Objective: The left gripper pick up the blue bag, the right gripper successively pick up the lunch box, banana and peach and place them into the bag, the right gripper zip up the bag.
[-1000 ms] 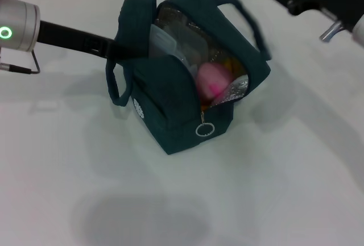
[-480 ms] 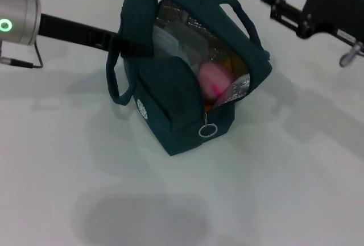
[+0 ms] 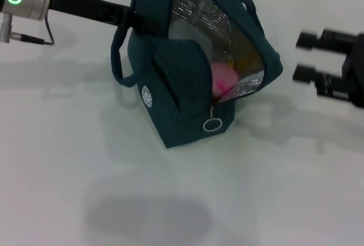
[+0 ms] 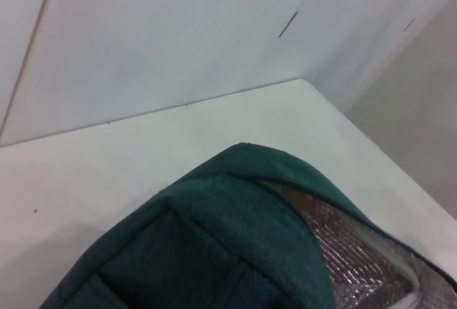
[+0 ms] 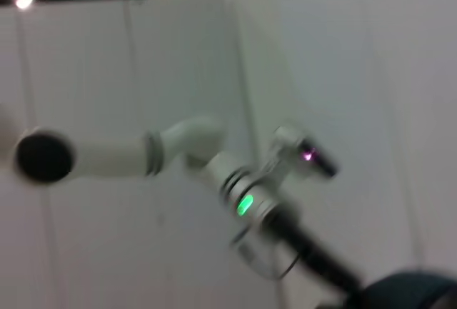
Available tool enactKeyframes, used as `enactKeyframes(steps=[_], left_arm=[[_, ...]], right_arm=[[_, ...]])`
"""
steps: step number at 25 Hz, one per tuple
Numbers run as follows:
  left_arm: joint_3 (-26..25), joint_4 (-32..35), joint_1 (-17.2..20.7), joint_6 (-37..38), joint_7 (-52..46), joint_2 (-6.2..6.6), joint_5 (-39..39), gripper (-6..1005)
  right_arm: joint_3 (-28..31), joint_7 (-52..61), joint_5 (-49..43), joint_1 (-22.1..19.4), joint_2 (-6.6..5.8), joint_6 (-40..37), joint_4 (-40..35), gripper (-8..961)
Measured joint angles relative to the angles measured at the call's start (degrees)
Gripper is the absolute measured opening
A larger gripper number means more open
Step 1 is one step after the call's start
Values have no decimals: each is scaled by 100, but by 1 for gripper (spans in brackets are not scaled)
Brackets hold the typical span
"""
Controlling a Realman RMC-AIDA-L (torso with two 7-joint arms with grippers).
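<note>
Peach (image 3: pixel 223 78) inside blue bag (image 3: pixel 187 95) (head view only)

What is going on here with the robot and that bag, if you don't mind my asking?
The left gripper holds the blue bag by its top, on the white table. The bag is open, its zip pull hanging at the front. Inside, the peach shows, with something yellow behind it, likely the banana, and a pale shape that may be the lunch box. The right gripper hangs open to the bag's right, apart from it. Zipping is not yet done.
</note>
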Motion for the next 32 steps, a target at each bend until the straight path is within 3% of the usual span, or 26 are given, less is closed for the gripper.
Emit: enactKeyframes(steps=[9, 12, 14, 20, 32], left_arm=[[-4, 1, 53, -10, -71, -11, 12, 47], [-4, 2, 97, -16, -71, -18, 4, 47], [-4, 3, 126, -18, -75, -29, 3, 47], [-4, 3, 177, -13, -134, -69, 1, 47], [-4, 3, 298, -34, -102, -70, 0, 47]], right_arm=[[68, 527, -2020, 326, 191, 109, 170, 604], [71, 667, -2463, 473, 379, 582, 192, 604], [71, 682, -2788, 629, 574, 986, 194, 604], [66, 936, -3541, 1019, 882, 1739, 201, 605], [78, 925, -3613, 1225, 973, 2202, -83, 605]])
